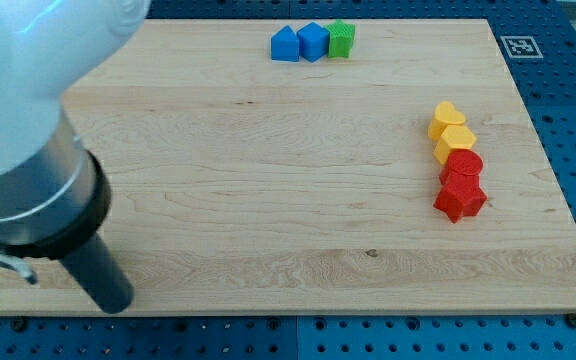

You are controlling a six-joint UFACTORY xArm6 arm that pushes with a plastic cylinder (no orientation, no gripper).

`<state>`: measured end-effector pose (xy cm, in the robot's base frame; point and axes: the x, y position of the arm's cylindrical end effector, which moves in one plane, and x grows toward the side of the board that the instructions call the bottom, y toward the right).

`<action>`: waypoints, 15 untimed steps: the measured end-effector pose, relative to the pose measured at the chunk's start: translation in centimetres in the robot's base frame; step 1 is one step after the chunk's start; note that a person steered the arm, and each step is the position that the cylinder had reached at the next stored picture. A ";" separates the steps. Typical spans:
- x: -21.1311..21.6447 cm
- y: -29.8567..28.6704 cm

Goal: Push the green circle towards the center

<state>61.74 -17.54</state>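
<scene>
The only green block (pixel 341 39) in view sits at the view's top edge of the wooden board (pixel 268 180). It touches the right side of a blue cube (pixel 313 41). Its outline looks ridged and I cannot tell its exact shape. My tip (pixel 115 303) rests near the board's bottom left corner, far from every block. The arm's large pale body covers the view's top left corner and may hide things there.
A blue house-shaped block (pixel 285 44) sits left of the blue cube. At the view's right, two yellow blocks (pixel 452 131) and below them a red block (pixel 463 165) and a red star (pixel 460 198) form a touching column.
</scene>
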 end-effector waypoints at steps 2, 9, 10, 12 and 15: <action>-0.7 -6.2; -5.7 -3.2; -5.7 -3.2; -5.7 -1.2; -6.9 3.2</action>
<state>54.87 -14.37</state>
